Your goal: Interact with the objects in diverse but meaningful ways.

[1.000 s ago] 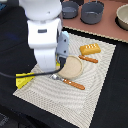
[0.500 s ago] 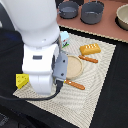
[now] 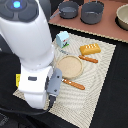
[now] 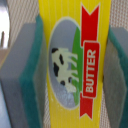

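**Pincer straddling butter box, gripping it**

In the wrist view the pincer is closed, its green pads flanking the flat yellow butter box. The box's long axis is running between the pads, crosswise to their closing line. The pads are touching the box on both sides. The box is held above the woven placemat; in the exterior view the arm is hiding it.
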Robot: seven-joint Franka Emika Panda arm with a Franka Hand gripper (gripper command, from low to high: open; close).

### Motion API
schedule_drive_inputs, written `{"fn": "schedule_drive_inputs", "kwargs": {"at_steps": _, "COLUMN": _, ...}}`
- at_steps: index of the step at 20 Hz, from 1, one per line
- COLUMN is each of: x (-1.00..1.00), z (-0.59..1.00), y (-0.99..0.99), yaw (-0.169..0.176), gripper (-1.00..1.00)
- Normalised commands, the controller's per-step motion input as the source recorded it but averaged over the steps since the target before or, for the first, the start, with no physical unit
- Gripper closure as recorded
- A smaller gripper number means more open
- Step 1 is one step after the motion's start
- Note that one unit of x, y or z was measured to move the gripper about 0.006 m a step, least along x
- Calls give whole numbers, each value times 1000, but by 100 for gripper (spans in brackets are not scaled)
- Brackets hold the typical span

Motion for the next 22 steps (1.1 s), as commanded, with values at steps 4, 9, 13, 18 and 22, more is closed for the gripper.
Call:
{"fn": "schedule_drive_inputs", "kwargs": {"at_steps": 4, "x": 214, "z": -75, "y": -98, "yaw": 4, "gripper": -100}}
{"fn": "schedule_drive_inputs", "kwargs": {"at_steps": 9, "x": 255, "z": 410, "y": 0, "yaw": 0, "gripper": -100}}
{"fn": "schedule_drive_inputs", "kwargs": {"at_steps": 13, "x": 143, "z": 564, "y": 41, "yaw": 0, "gripper": -100}}
{"fn": "schedule_drive_inputs", "kwargs": {"at_steps": 18, "x": 99, "z": 710, "y": 237, "yaw": 0, "gripper": -100}}
{"fn": "schedule_drive_inputs", "kwargs": {"at_steps": 22, "x": 83, "z": 772, "y": 345, "yaw": 0, "gripper": -100}}
